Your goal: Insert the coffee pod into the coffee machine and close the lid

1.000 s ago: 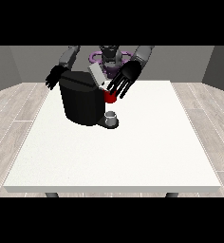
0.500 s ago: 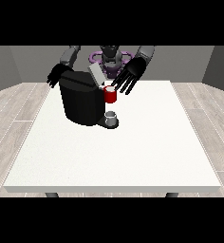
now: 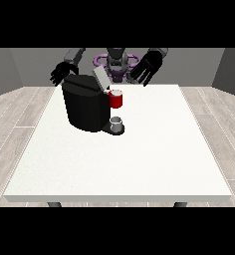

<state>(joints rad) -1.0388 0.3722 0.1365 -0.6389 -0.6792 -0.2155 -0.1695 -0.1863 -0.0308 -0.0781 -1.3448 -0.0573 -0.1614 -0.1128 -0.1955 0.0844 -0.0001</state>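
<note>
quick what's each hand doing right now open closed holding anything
Hand at the view's right: open, fingers spread, holding nothing.
Hand at the view's left: open, holding nothing, behind the machine, at its far left corner.

There is one view only, so no second camera shares any part of the scene. It stands across the white counter [image 3: 139,164] from the robot [image 3: 117,62] and faces it, raised above the counter's height and tilted down, so the whole top shows as a shape that narrows toward the far edge. The camera sits well back — the near edge lies low in the view, the robot is small at the top, and grey plank floor [image 3: 17,114] shows on both sides.
</note>
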